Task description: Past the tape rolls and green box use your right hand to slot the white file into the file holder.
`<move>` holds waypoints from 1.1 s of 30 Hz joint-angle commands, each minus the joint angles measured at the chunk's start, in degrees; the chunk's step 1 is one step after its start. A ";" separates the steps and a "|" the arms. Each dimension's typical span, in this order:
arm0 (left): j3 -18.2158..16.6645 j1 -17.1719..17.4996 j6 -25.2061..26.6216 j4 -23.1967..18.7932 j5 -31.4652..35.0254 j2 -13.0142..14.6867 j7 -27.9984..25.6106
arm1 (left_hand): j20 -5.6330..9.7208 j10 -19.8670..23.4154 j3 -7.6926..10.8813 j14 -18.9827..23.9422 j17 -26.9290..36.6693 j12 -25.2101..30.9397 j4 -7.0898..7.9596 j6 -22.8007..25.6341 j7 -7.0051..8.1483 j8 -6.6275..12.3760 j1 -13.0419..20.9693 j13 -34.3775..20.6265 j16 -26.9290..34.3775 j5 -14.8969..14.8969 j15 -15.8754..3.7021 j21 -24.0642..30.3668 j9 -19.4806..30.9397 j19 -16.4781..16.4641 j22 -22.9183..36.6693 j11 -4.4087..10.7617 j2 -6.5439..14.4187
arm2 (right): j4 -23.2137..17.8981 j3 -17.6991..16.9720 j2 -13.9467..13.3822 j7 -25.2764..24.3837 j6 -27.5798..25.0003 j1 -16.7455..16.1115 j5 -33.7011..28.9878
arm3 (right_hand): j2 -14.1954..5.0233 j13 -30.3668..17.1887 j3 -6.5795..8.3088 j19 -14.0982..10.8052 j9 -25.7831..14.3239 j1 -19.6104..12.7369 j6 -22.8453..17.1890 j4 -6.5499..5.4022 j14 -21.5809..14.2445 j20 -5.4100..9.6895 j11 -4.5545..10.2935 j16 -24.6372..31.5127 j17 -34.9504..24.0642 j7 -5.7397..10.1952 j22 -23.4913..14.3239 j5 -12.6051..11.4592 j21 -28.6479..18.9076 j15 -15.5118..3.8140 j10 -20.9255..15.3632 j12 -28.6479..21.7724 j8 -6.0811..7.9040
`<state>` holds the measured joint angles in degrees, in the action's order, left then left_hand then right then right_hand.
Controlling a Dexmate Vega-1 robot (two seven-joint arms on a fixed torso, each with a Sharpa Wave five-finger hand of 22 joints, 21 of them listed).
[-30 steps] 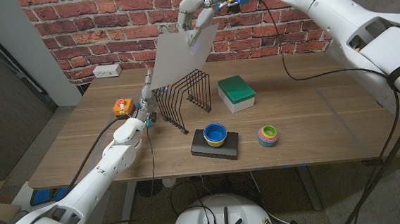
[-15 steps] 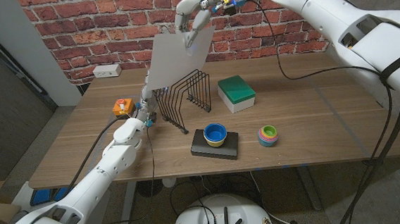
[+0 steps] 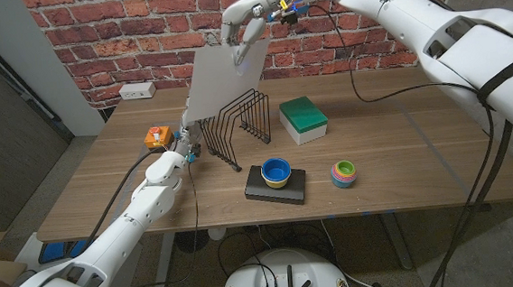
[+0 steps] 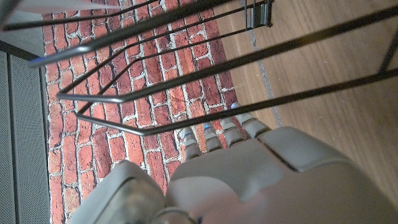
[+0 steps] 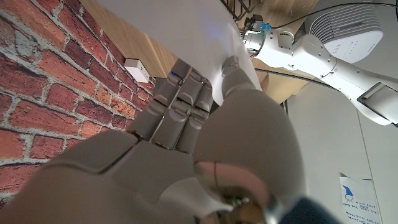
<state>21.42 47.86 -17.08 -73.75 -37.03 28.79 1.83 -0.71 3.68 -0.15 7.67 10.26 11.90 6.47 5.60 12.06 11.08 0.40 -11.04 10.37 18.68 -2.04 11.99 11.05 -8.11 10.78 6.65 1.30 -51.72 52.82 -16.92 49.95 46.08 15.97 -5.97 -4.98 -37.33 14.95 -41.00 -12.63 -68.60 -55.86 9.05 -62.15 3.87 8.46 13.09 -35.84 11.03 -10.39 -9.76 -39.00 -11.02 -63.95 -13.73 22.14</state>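
Observation:
My right hand (image 3: 246, 19) is raised in front of the brick wall and pinches the top edge of the white file (image 3: 223, 81). The sheet hangs tilted, its lower edge just above the left end of the black wire file holder (image 3: 237, 122). In the right wrist view the fingers (image 5: 180, 102) press on the white file (image 5: 186, 25). My left hand (image 3: 186, 135) stands with fingers pointing level toward the wall beside the holder's left end, holding nothing. The left wrist view has its fingertips (image 4: 217, 134) close to the holder's wires (image 4: 186, 93).
A green box (image 3: 303, 119) lies right of the holder. In front, a blue bowl (image 3: 276, 170) sits on a black box (image 3: 275, 187), with stacked coloured tape rolls (image 3: 344, 173) to its right. An orange object (image 3: 155, 137) lies left of my left hand.
My right hand has carried the white file to the left and slightly down, toward the holder's left end. The left hand has stayed put.

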 commanded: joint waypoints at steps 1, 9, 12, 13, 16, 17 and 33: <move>0.00 0.00 0.01 -0.02 0.01 0.00 -0.01 | -0.09 -0.14 0.01 0.29 0.14 0.36 0.29 -0.11 0.51 0.34 -0.04 -0.31 0.34 0.36 -0.30 0.40 0.28 -0.44 0.28 0.41 0.41 | 3.70 1.17 2.08 -1.75 2.52 0.81 -1.17 | -0.33 -0.35 0.63 0.32 -0.34 0.22 -0.48 0.02 0.17 7.26 3.38 -0.03 -0.08 -0.10 -0.19 -0.40 -0.48 -2.77 -3.84 -0.30 -0.01; 0.01 0.02 0.02 -0.04 0.02 -0.01 -0.03 | -0.09 -0.06 0.01 0.30 0.13 0.40 0.29 -0.15 0.51 0.33 -0.04 -0.31 0.35 0.36 -0.30 0.40 0.28 -0.45 0.28 0.37 0.41 | 2.07 2.04 1.77 -4.48 2.23 0.83 -4.76 | -0.24 -0.31 0.69 0.37 -0.36 0.23 -0.45 0.08 0.11 7.24 3.39 0.05 -0.14 -0.20 -0.18 -0.41 -0.74 -2.75 -3.85 -0.24 -0.08; 0.01 0.01 0.01 -0.03 0.02 -0.02 -0.03 | -0.10 -0.06 0.01 0.26 0.13 0.40 0.29 -0.16 0.51 0.32 -0.04 -0.31 0.33 0.36 -0.27 0.39 0.28 -0.43 0.28 0.42 0.41 | -1.09 2.21 0.71 -5.91 0.88 0.33 -7.30 | -0.26 -0.27 0.74 0.43 -0.36 0.26 -0.47 0.06 0.15 7.24 3.39 0.06 -0.21 -0.17 -0.17 -0.41 -0.81 -2.74 -3.82 -0.19 -0.10; 0.02 0.01 0.01 -0.02 0.02 -0.02 -0.03 | -0.09 -0.09 0.01 0.29 0.13 0.39 0.29 -0.16 0.51 0.32 -0.04 -0.31 0.34 0.36 -0.31 0.39 0.28 -0.43 0.28 0.38 0.41 | -1.36 2.27 0.66 -6.10 0.79 0.31 -7.62 | -0.26 -0.26 0.75 0.44 -0.36 0.26 -0.47 0.07 0.20 7.24 3.40 0.02 -0.19 -0.17 -0.17 -0.41 -0.83 -2.74 -3.83 -0.18 -0.11; 0.02 0.01 -0.01 0.00 0.03 -0.04 -0.03 | -0.04 -0.03 0.01 0.31 0.13 0.41 0.30 -0.16 0.51 0.32 -0.04 -0.31 0.35 0.36 -0.27 0.39 0.28 -0.43 0.28 0.38 0.41 | -0.81 2.55 0.98 -6.18 1.20 0.51 -7.78 | -0.27 -0.22 0.78 0.50 -0.37 0.36 -0.50 0.03 0.23 7.24 3.39 -0.01 -0.15 -0.18 -0.16 -0.40 -0.91 -2.73 -3.72 -0.11 -0.13; 0.03 0.01 -0.02 0.01 0.03 -0.04 -0.02 | -0.06 -0.06 0.01 0.30 0.13 0.40 0.30 -0.16 0.51 0.32 -0.04 -0.31 0.35 0.36 -0.28 0.39 0.28 -0.42 0.28 0.37 0.42 | -0.46 2.66 1.16 -6.21 1.40 0.61 -7.80 | -0.28 -0.28 0.79 0.51 -0.37 0.37 -0.51 0.03 0.29 7.24 3.40 -0.07 -0.10 -0.16 -0.16 -0.41 -0.93 -2.73 -3.81 -0.18 -0.13; 0.02 0.01 -0.01 0.00 0.03 -0.03 -0.02 | -0.05 -0.04 0.01 0.33 0.13 0.40 0.30 -0.15 0.51 0.33 -0.04 -0.31 0.36 0.36 -0.31 0.40 0.28 -0.44 0.28 0.42 0.42 | 2.30 4.29 2.81 -9.38 2.51 1.16 -10.88 | -0.24 -0.31 1.00 0.71 -0.37 0.63 -0.69 0.06 0.28 7.23 3.39 0.00 -0.21 -0.12 -0.12 -0.42 -1.35 -2.74 -3.91 -0.20 -0.18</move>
<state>21.45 47.86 -17.08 -73.77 -37.00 28.75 1.80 -0.71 3.68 -0.15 7.67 10.26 11.90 6.47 5.60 12.06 11.08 0.40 -11.04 10.37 18.68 -2.04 11.99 11.05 -8.11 10.78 6.65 1.30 -50.13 55.99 -14.88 43.30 48.43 16.96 -13.97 -4.68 -37.39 15.57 -40.51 -12.94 -67.69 -56.06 9.18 -62.15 4.00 8.37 13.09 -35.85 10.82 -10.40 -10.00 -40.06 -11.02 -64.06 -13.52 22.14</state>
